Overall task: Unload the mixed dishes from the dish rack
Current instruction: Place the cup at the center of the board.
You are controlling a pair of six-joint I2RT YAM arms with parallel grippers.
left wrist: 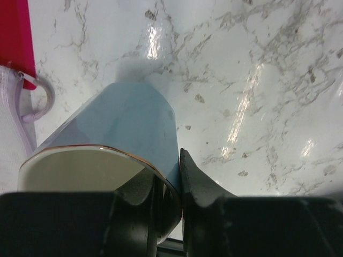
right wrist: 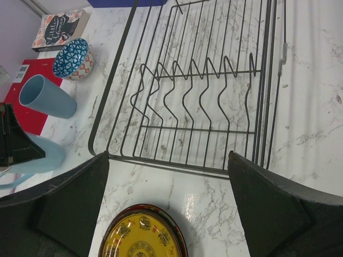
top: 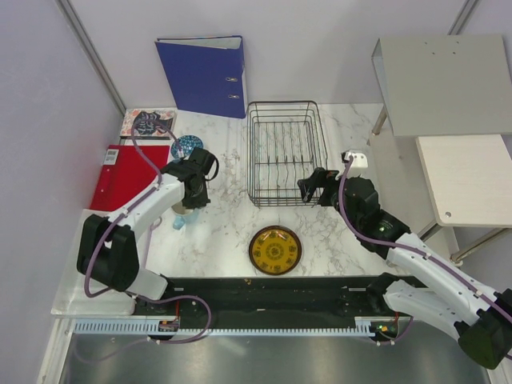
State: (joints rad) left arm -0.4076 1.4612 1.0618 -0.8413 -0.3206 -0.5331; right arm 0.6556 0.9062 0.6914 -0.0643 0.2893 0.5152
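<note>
The black wire dish rack [top: 284, 152] stands at the back centre with nothing in it; the right wrist view shows its bare prongs [right wrist: 203, 80]. My left gripper [top: 190, 198] is shut on the rim of a pale blue cup [left wrist: 123, 128], one finger inside and one outside, low at the table left of the rack. A second pale blue cup [right wrist: 45, 97] and the small blue patterned bowl [right wrist: 73, 58] stand beyond it. The yellow plate [top: 274, 250] lies on the red plate [right wrist: 181, 238] in front of the rack. My right gripper [right wrist: 169, 182] is open and empty above the rack's near edge.
A blue ring binder [top: 204, 76] leans on the back wall. A book [top: 148, 122] and a red folder [top: 120, 176] lie at the left edge. Grey side tables [top: 444, 84] stand at the right. The table's near edge carries a black strip [top: 264, 292].
</note>
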